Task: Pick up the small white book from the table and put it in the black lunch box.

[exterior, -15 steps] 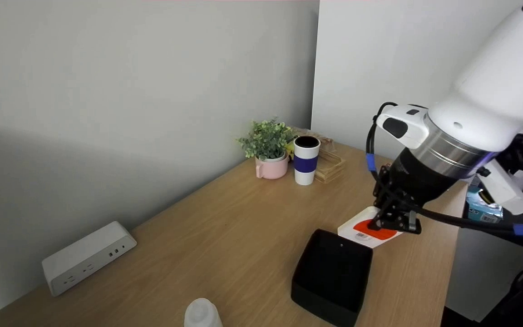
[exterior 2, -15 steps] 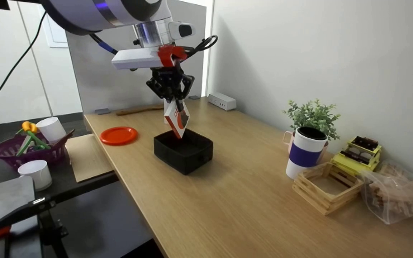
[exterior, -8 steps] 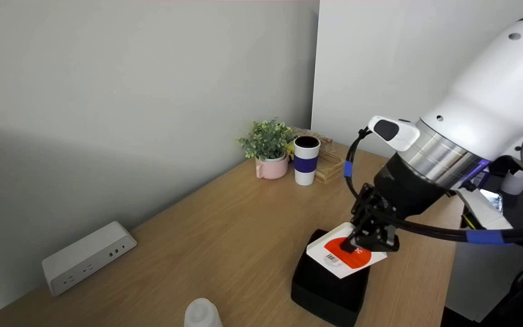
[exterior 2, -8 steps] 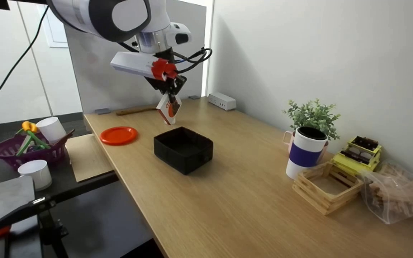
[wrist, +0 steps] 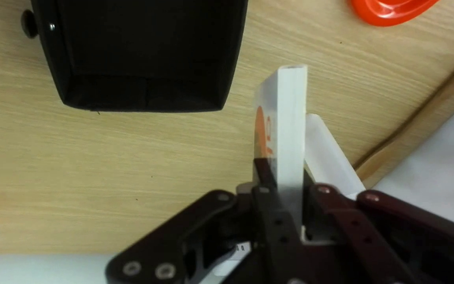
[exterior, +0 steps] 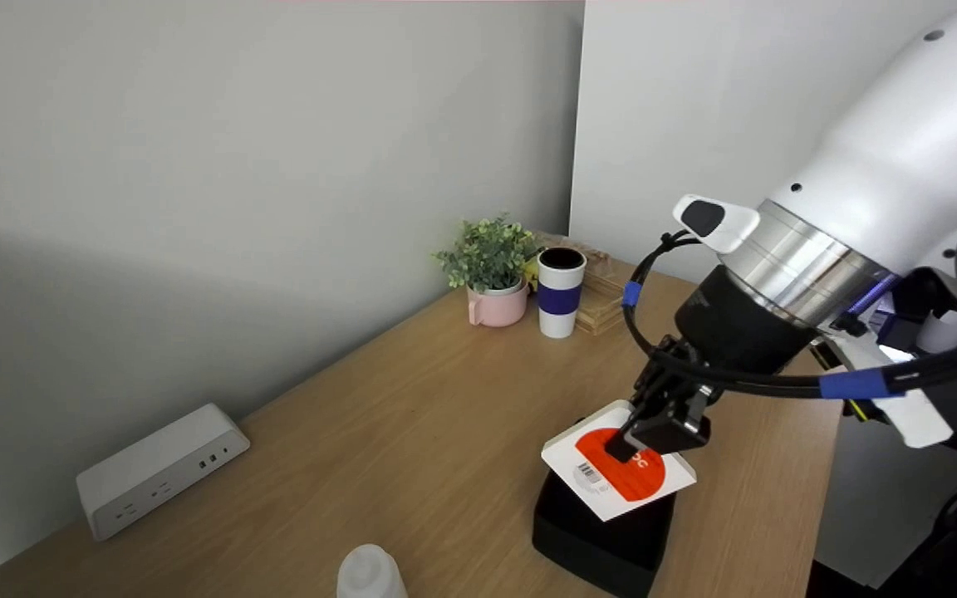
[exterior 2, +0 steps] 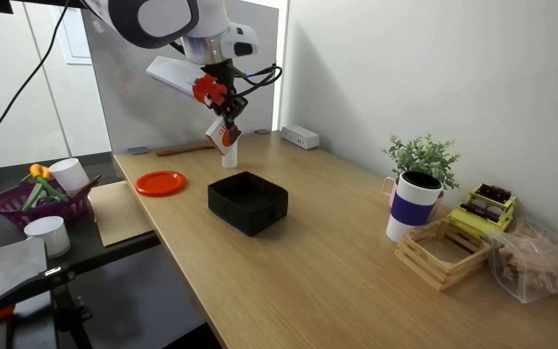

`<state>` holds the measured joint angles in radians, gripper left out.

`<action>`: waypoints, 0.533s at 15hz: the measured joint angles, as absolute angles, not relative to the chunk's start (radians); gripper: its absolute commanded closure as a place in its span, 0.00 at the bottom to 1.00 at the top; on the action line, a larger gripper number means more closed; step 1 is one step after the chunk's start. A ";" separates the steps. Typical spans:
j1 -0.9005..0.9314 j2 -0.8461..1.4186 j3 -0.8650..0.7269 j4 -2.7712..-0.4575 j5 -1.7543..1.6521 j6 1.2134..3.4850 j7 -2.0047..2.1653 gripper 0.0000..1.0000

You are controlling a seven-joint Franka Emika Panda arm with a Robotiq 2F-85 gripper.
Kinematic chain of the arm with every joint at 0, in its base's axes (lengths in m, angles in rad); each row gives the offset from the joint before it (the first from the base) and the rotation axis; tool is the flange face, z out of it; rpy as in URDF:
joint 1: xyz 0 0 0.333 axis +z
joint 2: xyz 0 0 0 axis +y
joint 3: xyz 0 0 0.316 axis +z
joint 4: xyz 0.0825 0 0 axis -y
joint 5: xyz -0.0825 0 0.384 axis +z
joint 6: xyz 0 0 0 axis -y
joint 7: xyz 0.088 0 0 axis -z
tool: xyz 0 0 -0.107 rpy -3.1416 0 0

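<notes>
The small white book (exterior: 636, 483), with its red-orange round mark, hangs tilted in the air. My gripper (exterior: 621, 448) is shut on it, one finger lying across the mark. In the wrist view the book (wrist: 292, 118) appears edge-on between the two fingers, its spine toward the camera. On the table stands the black lunch box (exterior 2: 230, 214), uncovered at the top, with nothing visible inside. An exterior view places the book (exterior 2: 217, 135) higher than the box and past its far side. In the wrist view the box wall (wrist: 144, 92) lies left of the book, apart from it.
Behind the held book stands a white cylinder (exterior 2: 229, 159). A red plate (exterior 2: 160, 185) and a wooden utensil (exterior 2: 184, 150) lie near the far end. The white rectangular device (exterior: 163, 473) sits by the wall. A tumbler (exterior 2: 410, 213) and wooden crate (exterior 2: 441, 271) stand farther off.
My gripper has carried the book from above the box past its far side, toward the white cylinder, lifting and tilting it. The box has not moved.
</notes>
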<state>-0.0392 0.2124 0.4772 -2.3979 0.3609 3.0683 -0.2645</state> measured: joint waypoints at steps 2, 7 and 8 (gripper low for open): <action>-0.039 0.214 0.473 -2.398 0.359 3.065 -0.260 0.86; -0.036 0.215 0.474 -2.398 0.359 3.065 -0.260 0.96; -0.036 0.215 0.474 -2.398 0.359 3.065 -0.260 0.96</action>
<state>-0.0359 0.2149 0.4738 -2.3979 0.3591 3.0651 -0.2600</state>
